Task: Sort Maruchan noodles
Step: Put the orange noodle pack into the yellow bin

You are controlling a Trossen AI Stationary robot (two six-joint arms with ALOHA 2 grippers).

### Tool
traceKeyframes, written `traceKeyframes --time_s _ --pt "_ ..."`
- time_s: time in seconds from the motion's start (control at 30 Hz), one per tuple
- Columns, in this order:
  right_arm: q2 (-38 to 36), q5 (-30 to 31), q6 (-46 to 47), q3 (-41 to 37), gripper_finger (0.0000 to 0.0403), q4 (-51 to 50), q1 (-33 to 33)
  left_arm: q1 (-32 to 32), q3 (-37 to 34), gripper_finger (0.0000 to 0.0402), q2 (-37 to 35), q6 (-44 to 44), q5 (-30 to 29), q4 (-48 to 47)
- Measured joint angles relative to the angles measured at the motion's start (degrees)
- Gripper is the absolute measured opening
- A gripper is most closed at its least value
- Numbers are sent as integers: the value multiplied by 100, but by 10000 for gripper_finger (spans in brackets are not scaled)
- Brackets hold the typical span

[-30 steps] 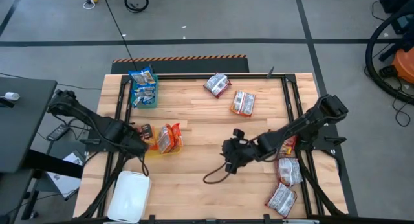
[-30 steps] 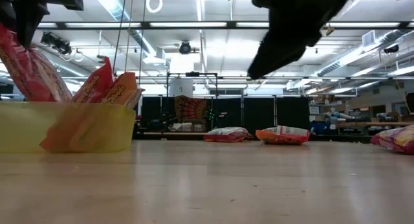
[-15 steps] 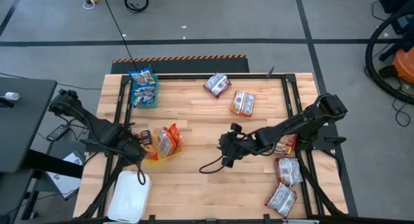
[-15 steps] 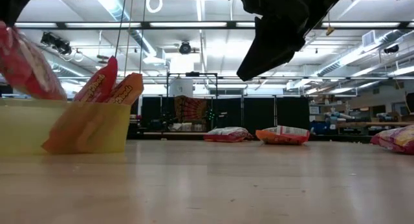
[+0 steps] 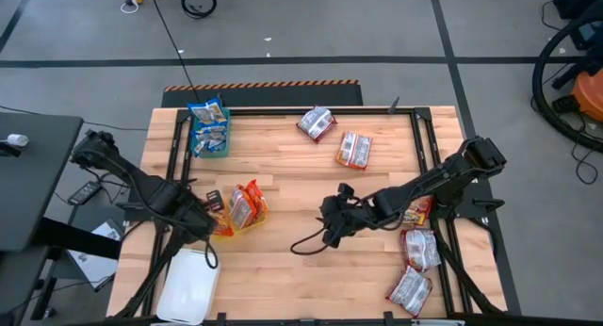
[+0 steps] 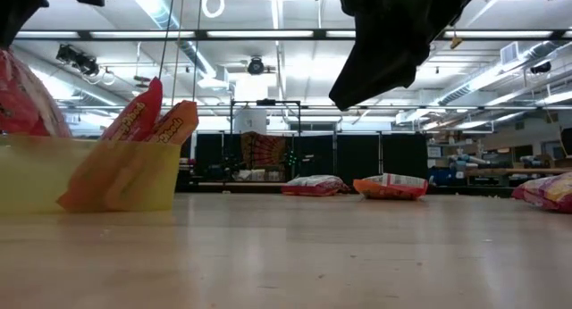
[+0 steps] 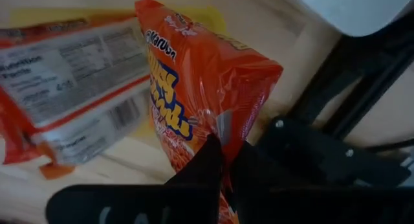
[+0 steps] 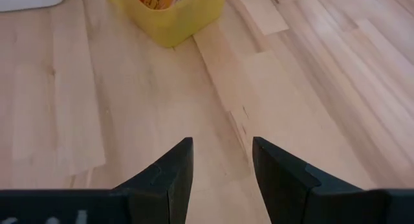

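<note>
Left gripper [image 7: 223, 160] is pinched tight on an orange noodle packet [image 7: 194, 101], right over the yellow bin [image 5: 226, 224] near the table's [image 5: 301, 269] left edge. Right gripper [image 8: 220, 162] hangs with fingers spread above bare mid-table wood, empty, well apart from that bin and the packets.

Both arms matte black, jointed tube links w/ chunky housings; black cable loop [image 5: 306, 243] hangs off right arm [image 5: 429, 185]; fingers [image 8: 169, 175] flat, dark.
</note>
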Motion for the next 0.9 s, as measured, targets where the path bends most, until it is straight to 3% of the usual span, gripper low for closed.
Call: traceKeyframes --time_s 0.3,0.57,0.9 --pt "0 -21 220 0 165 28 209 180 -850 24 11 595 -14 -396" --pt "0 221 319 0 165 96 241 168 -982 30 11 751 -370 -424" --pt "0 143 61 0 165 42 -80 170 -982 104 11 449 -562 -442"
